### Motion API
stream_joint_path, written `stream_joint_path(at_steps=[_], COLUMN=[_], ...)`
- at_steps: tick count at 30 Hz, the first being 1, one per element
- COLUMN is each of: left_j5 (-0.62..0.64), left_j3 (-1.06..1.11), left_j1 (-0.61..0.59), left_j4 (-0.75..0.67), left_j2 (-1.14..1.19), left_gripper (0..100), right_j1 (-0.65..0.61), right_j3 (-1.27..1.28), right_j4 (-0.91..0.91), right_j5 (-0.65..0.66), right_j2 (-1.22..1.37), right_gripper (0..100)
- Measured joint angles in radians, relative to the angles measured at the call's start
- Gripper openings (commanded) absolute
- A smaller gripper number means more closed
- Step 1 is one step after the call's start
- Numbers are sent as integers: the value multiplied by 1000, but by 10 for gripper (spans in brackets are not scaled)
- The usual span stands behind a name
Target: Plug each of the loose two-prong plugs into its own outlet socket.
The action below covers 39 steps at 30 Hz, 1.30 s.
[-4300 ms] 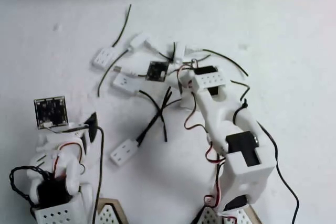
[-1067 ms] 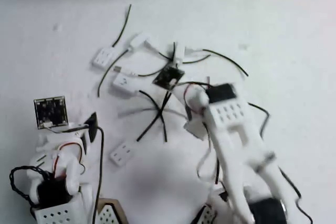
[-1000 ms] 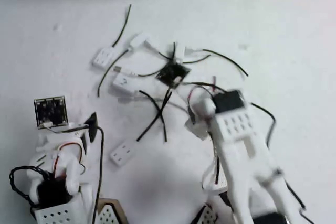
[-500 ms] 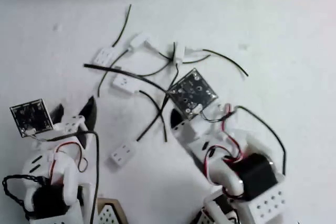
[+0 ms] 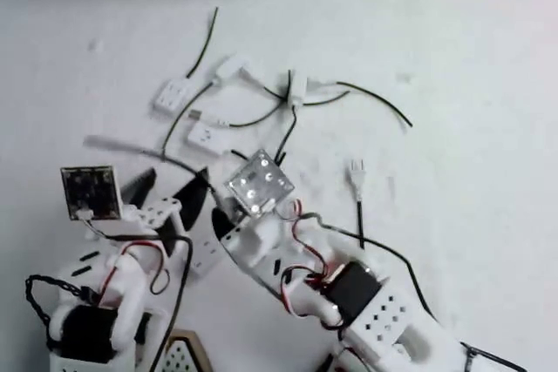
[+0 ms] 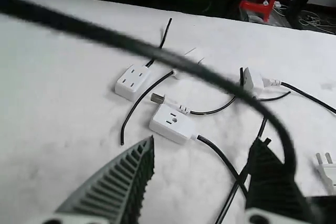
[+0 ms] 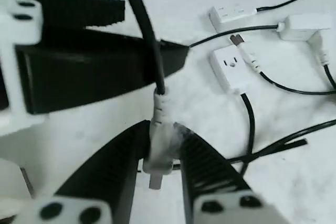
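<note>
White plug on a black cord (image 7: 157, 148) is pinched between the jaws of the right gripper (image 7: 161, 129). Over the last second the right arm has pulled back from its far reach and swung across to the left gripper (image 6: 205, 142), which has come forward with jaws spread and empty. The plug is held aloft, well short of the white rectangular outlet block (image 6: 170, 123). Judgement: plug secured, insertion still to do.

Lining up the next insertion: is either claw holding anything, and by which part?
The right claw grips a white plug by its body, with its black cord trailing free. The left claw is open and holds nothing.
</note>
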Motion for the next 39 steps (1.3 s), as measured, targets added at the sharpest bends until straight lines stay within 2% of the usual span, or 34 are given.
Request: stream_joint_path(at_steps=[6,16,20,24,32,35,39], left_j5=[-11,-284,-311,-299,-106,-81,-60], left_j3=[0,-3,-5,0,43,75,97], left_j1=[41,164,164,6,-457,-555,-620], left_j4=[0,86,92,94,-31,-75,-106], left_j2=[2,-3,-3,8,0,0,8], left_gripper=[283,283,283,283,283,283,283], right_j1=[-5,-17,-17,-11,-14,-41,-114], right_j3=[84,127,143,155,91,41,6], right_j4=[-124,-153,-153,-155,-157,-164,-164], right_j5=[-5,-3,-3,-11,-84,-87,-138], right_j2=[0,5,3,5,241,362,427], right_gripper=[18,18,18,17,17,17,17])
